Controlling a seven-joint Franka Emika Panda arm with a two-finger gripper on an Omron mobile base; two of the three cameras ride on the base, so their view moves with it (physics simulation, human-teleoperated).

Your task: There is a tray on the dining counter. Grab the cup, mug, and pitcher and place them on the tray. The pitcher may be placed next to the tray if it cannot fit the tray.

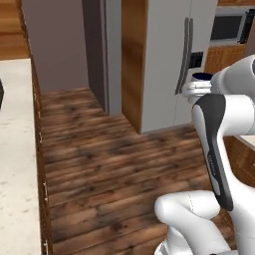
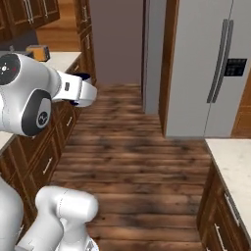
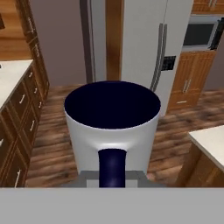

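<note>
My gripper [image 3: 112, 180] is shut on the mug [image 3: 112, 131], which hangs in the air over the wooden floor. The mug has a pale wall, a dark navy opening and a dark navy handle turned toward the hand camera. In the left base view, the mug's dark rim [image 1: 201, 76] peeks above the gripper [image 1: 198, 90] in front of the fridge. In the right base view, the gripper [image 2: 82, 92] reaches out from the arm at the left. The tray, the cup and the pitcher are out of view. I cannot tell which counter here is the dining counter.
A beige speckled counter [image 1: 15, 149] over dark wood drawers runs along the left. Another counter corner [image 2: 234, 159] stands at the right. Ahead are a steel fridge [image 2: 211, 63], a wood panel and a grey doorway. Wooden floor [image 1: 114, 164] lies between the counters.
</note>
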